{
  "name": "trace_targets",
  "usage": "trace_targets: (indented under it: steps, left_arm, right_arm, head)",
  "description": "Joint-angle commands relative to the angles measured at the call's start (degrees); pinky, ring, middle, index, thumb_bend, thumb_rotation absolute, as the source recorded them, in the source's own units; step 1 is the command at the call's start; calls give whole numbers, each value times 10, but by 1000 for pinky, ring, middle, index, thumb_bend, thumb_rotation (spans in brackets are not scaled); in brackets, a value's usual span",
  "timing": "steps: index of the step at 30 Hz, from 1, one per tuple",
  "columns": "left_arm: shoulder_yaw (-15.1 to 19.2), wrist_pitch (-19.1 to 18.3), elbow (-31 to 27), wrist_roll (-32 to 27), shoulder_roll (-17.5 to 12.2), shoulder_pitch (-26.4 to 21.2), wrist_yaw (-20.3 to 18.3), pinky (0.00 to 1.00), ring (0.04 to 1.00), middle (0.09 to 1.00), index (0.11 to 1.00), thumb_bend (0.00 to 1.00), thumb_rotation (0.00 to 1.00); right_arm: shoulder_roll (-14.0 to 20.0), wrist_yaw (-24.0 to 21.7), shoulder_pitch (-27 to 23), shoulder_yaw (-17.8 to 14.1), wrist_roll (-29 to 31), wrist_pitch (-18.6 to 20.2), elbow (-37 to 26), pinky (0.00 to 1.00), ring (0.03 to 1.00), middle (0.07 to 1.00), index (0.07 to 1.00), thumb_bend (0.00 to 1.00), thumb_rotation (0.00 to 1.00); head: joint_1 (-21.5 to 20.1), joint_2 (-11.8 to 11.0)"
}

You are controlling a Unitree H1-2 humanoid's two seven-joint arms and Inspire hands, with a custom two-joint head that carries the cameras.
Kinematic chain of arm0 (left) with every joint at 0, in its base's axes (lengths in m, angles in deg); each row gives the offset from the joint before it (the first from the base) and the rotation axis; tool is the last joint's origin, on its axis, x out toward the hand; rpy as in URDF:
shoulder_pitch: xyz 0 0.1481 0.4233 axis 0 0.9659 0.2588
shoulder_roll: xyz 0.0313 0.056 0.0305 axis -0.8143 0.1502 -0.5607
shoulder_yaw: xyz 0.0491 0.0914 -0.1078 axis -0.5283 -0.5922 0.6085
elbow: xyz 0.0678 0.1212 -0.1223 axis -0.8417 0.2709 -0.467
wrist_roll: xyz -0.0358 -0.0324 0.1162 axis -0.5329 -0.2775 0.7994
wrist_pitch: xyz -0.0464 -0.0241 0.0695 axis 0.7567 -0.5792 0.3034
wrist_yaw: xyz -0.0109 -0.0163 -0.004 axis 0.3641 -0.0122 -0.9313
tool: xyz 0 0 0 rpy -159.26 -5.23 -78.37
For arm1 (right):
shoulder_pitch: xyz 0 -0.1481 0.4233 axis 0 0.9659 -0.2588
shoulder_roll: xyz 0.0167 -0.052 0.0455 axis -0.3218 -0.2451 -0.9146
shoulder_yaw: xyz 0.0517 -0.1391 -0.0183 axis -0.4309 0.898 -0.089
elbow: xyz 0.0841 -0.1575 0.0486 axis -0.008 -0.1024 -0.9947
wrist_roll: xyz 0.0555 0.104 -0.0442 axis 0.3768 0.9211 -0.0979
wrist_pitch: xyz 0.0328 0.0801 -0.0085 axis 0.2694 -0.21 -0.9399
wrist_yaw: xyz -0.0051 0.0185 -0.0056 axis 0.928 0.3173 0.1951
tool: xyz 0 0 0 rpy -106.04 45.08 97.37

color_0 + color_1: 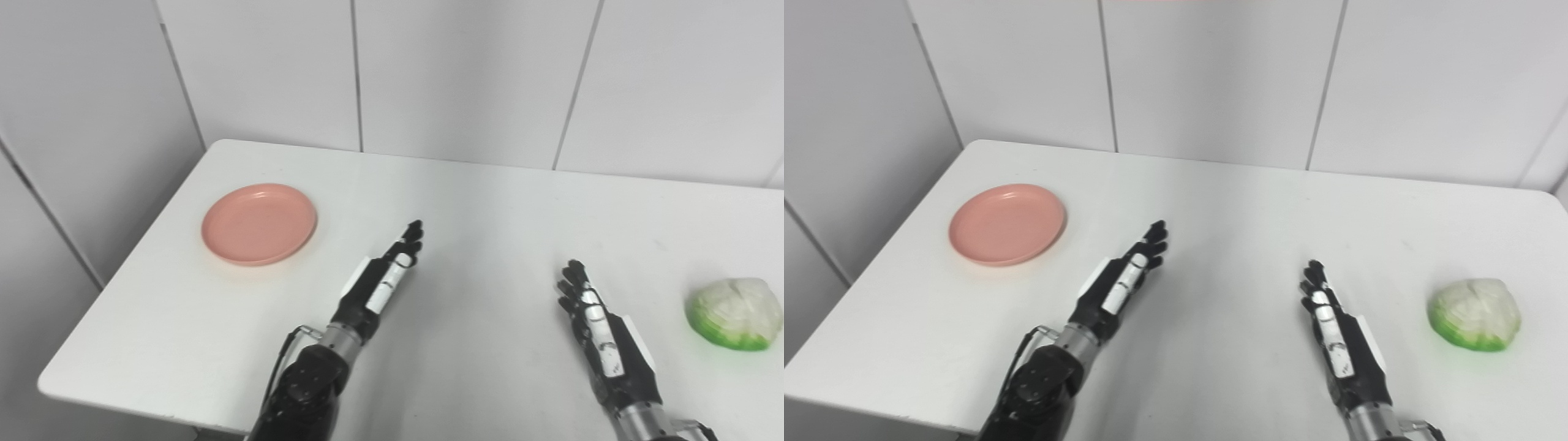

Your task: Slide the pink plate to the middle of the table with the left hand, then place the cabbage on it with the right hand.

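Right now you have both hands empty, so your first job is the slide. Your left hand (383, 275) hangs over the white table (478, 202) with its fingers stretched out straight and nothing in them, well apart from the pink plate (259, 223), on the plate's near-right side. That plate sits flat and bare, close to the table's left edge and far from where you want it. Your right hand (597, 324) is just as flat and empty, well clear of the plate on its right, and the cabbage (735, 313) lies further out still, beyond that hand, resting on the table and touched by nothing.

To slide well, you would probably do best to carry the left hand across to the plate's far-left rim and set your fingertips down on it or just behind it, then draw it rightward in one even pull. Keep the pressure light and low; a push from above on one rim may tip the shallow plate instead of moving it. Hold your right hand back beside the cabbage so the plate's path to the middle is free
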Motion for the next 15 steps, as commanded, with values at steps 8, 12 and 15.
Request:
trace_targets:
  steps: [8, 12, 15]
  left_arm:
    - [-10, 40, 90, 22, 20, 34, 25, 962, 994, 1000, 991, 428, 1000]
    - [-9, 47, 101, 21, 20, 31, 24, 967, 999, 1000, 992, 422, 1000]
    - [-9, 51, 104, 22, 19, 31, 25, 965, 999, 1000, 991, 419, 1000]
  right_arm:
    - [7, -8, -2, -7, 7, 5, 8, 1000, 1000, 1000, 1000, 192, 1000]
    - [5, -7, -2, -8, 11, 7, 7, 1000, 1000, 1000, 1000, 181, 1000]
    - [5, -7, -1, -7, 12, 7, 4, 1000, 1000, 1000, 1000, 176, 1000]
  head:
    - [15, -20]
    - [16, -23]
    - [17, -23]
